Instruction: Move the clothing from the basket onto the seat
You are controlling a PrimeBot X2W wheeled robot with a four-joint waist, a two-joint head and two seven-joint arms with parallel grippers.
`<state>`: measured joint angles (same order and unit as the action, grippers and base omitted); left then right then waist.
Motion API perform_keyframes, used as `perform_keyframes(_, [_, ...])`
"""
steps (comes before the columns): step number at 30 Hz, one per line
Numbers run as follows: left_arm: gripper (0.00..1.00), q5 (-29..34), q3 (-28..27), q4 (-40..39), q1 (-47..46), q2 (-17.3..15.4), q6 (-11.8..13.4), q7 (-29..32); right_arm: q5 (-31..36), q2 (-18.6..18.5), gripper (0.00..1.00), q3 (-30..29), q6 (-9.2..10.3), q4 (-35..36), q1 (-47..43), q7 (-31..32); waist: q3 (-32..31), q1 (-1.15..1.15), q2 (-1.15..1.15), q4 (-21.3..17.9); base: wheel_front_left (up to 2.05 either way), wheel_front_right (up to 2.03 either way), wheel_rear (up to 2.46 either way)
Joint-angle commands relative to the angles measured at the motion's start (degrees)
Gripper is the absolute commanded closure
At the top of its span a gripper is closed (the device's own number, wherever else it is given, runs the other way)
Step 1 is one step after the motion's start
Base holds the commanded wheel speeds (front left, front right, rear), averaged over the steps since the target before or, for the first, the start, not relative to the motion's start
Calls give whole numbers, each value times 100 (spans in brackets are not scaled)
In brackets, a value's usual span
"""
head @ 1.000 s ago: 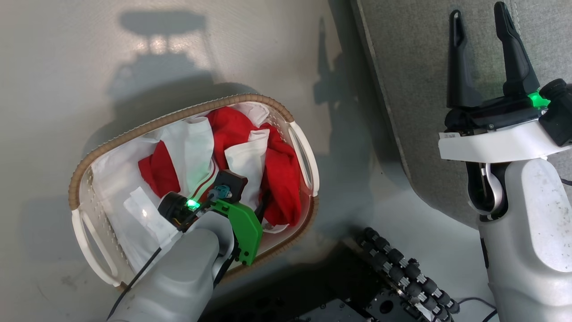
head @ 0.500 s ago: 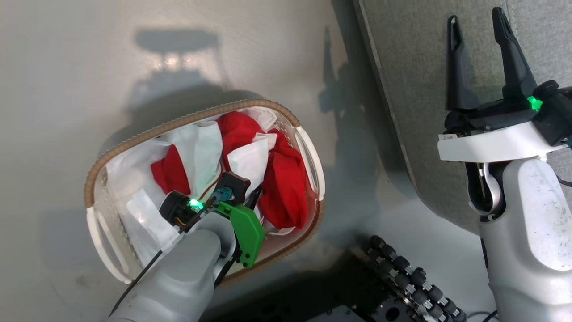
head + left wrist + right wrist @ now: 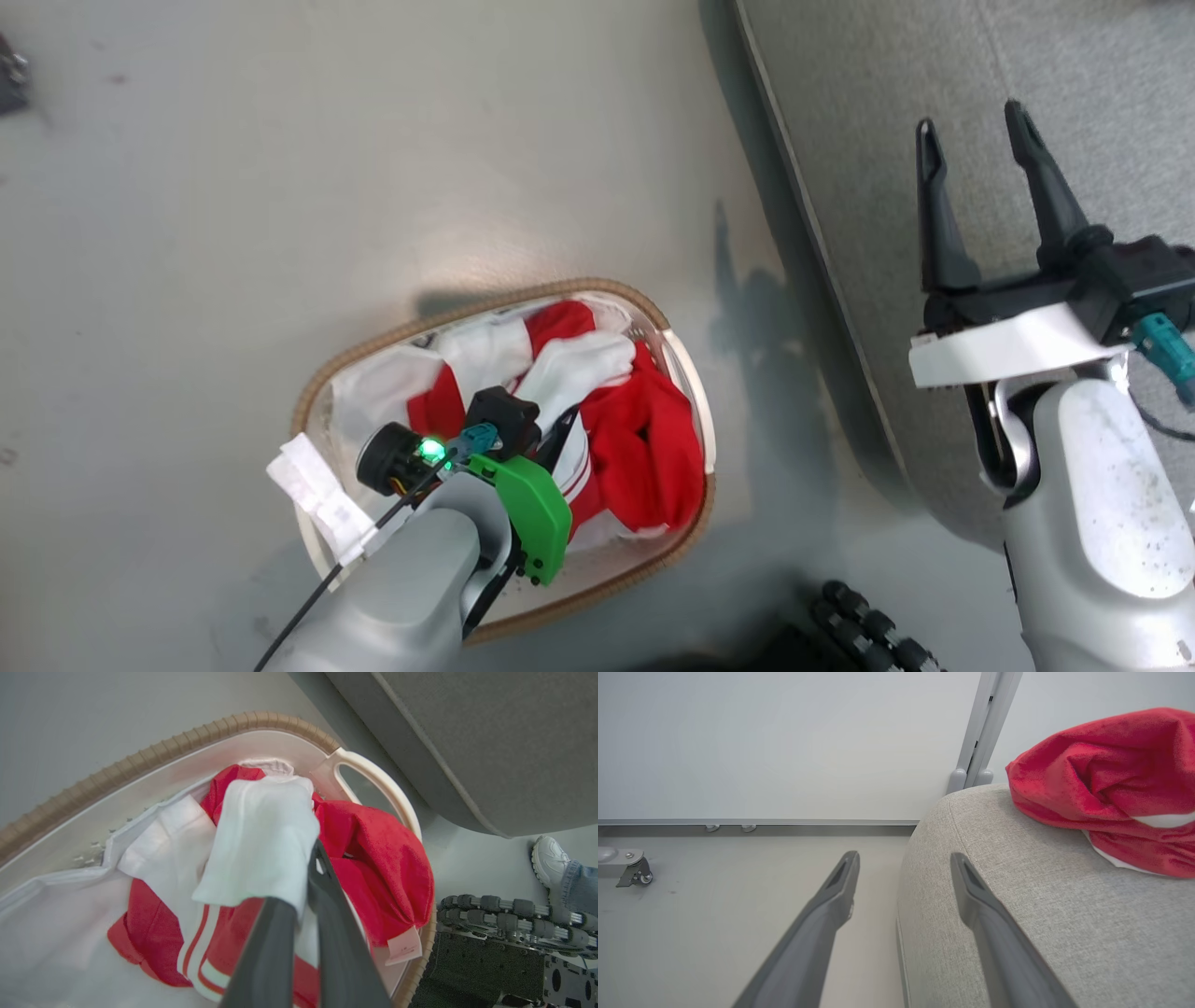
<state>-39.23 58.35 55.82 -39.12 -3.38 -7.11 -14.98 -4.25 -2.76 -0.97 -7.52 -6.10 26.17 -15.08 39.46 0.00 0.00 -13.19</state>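
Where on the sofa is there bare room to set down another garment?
Bare grey cushion runs from the sofa's rounded edge to the red garment lying on it, near the open right gripper. The basket is crowded with heaped clothing.

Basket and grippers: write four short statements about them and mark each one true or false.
1. The left gripper is shut on the clothing in the basket. True.
2. The right gripper is shut on fabric. False: its jaws stand open and hold nothing.
3. A red garment lies on the seat. True.
4. The basket stands on the seat. False: it stands on the floor beside the seat.
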Motion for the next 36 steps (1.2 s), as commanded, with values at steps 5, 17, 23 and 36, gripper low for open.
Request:
perform_keyframes(5, [100, 359, -347, -697, 407, -323, 112, -23, 186, -26, 0, -56, 6, -219, -394, -14, -1432, 0, 0, 573, 0, 0, 0])
perform_keyframes(17, [100, 1177, -859, -2258, 701, -1043, 160, -24, 375, -23, 0, -121, 6, -580, -1160, -14, -3034, 0, 0, 802, 0, 0, 0])
perform_keyframes(23, [100, 1305, -859, -2662, 369, -1333, 111, 50, 360, -24, 0, -14, 6, -681, -1382, -14, -3548, 0, 0, 864, 0, 0, 0])
perform_keyframes(36, [100, 1308, -1055, -3063, -996, -1700, 30, 560, 255, -23, 0, 338, 6, -744, -1531, -14, -4071, 0, 0, 922, 0, 0, 0])
